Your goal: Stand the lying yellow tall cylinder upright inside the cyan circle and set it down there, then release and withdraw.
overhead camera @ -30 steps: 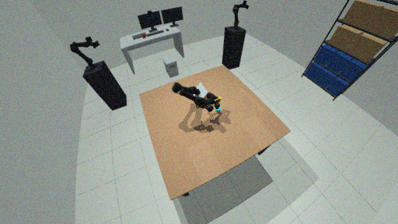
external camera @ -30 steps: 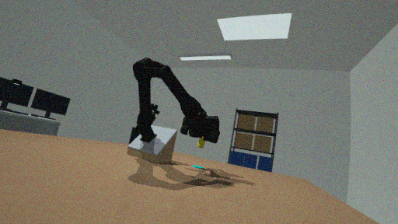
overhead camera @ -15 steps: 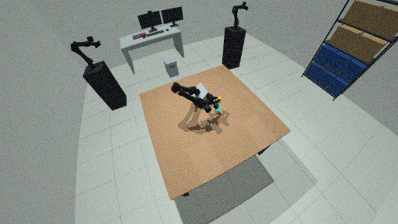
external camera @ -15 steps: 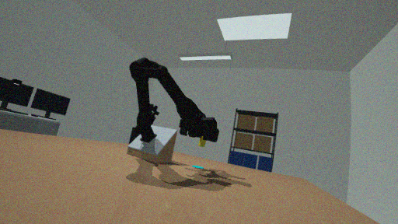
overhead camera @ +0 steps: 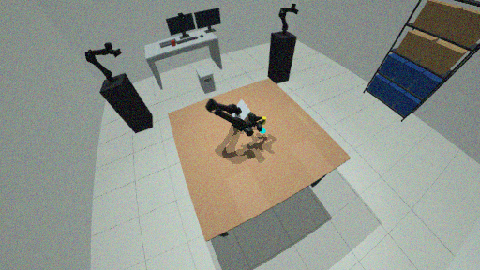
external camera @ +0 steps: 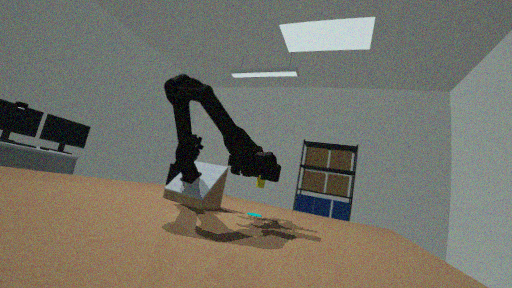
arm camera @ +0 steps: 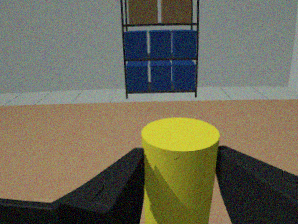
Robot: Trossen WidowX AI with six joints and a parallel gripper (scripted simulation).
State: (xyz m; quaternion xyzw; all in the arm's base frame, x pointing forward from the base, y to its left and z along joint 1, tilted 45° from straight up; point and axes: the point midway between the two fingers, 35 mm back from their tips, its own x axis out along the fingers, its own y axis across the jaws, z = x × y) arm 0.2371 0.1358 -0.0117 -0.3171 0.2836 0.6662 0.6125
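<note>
The yellow tall cylinder (overhead camera: 264, 119) (external camera: 261, 183) (arm camera: 179, 172) is held in the air, close to upright in the exterior view. My gripper (arm camera: 179, 157) is shut on it, with one finger on each side in the wrist view. The cylinder's flat end faces up in that view, and its lower part is out of the frame. In the exterior view the gripper's body hides the cylinder's upper part. The cyan circle (overhead camera: 263, 131) (external camera: 254, 215) lies flat on the table below the cylinder, with a clear gap between them. The wrist view does not show the circle.
A pale box with a sloping top (overhead camera: 242, 108) (external camera: 215, 175) stands on the wooden table (overhead camera: 234, 197) (external camera: 75, 225) beside the arm's base. The arm's shadow falls near the circle. A shelf rack (external camera: 328, 175) (arm camera: 160, 59), a desk and two pedestals with arms stand beyond the table.
</note>
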